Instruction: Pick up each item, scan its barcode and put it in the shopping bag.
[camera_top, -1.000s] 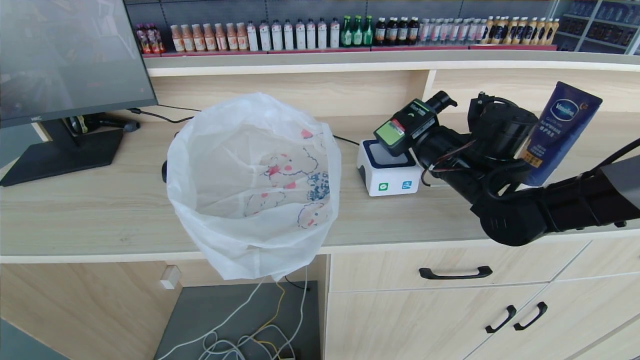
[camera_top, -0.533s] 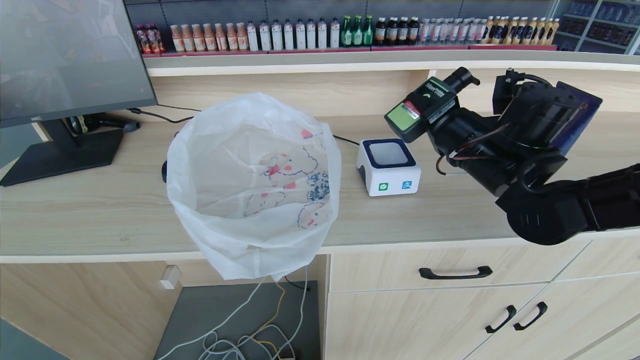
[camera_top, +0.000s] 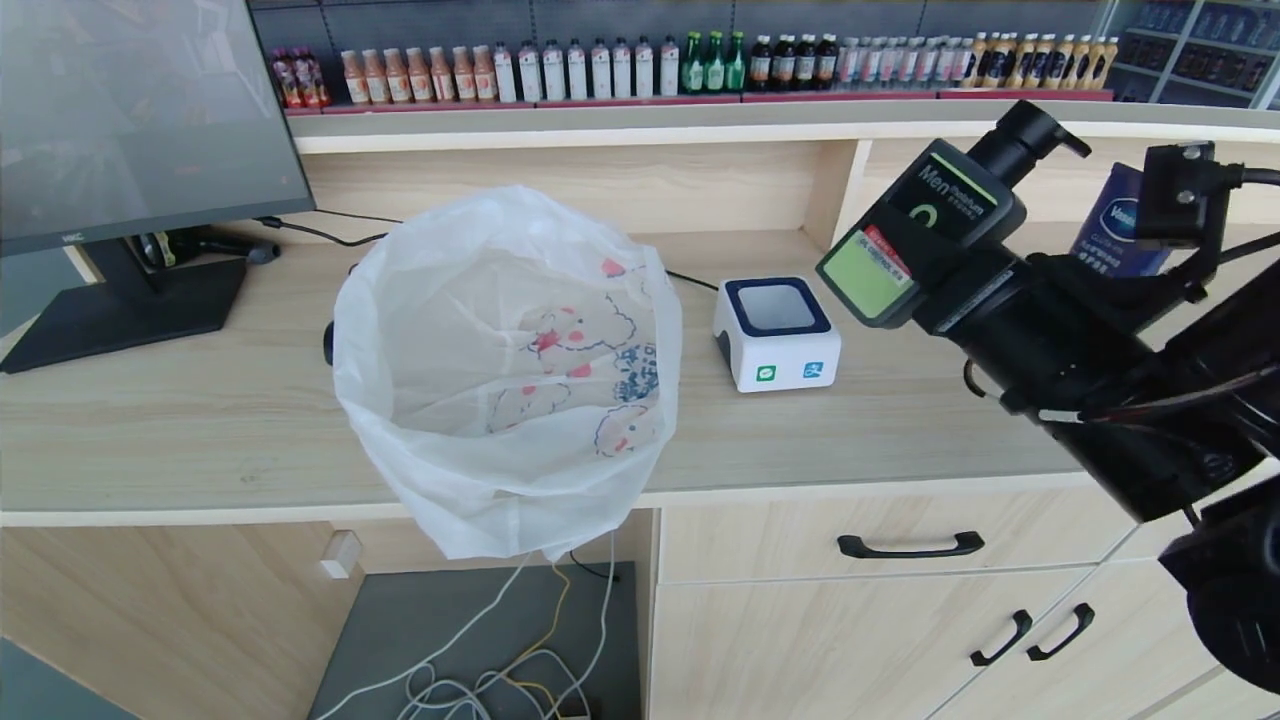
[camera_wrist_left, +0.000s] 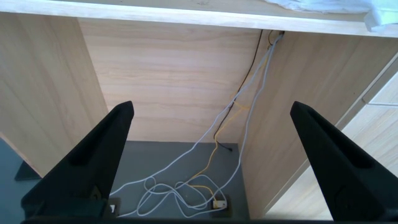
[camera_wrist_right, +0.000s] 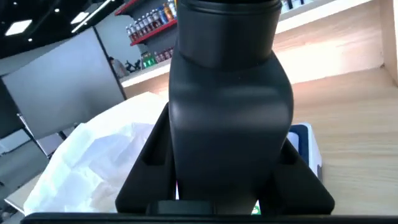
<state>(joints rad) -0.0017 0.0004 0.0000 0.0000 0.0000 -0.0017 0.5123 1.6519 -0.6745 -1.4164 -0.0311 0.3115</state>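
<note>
Where it hangs above the counter (camera_top: 200, 420), right of the scanner (camera_top: 777, 333) and shopping bag (camera_top: 505, 370), the black pump bottle (camera_top: 915, 235) lies tilted, pump end up and away, base down toward the scanner. The right gripper (camera_wrist_right: 225, 155) clamps its body. The left gripper (camera_wrist_left: 212, 109) gapes wide below the counter edge.

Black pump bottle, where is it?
The black pump bottle is on the head view's right, held by the right gripper above the counter, right of the white scanner.
</note>
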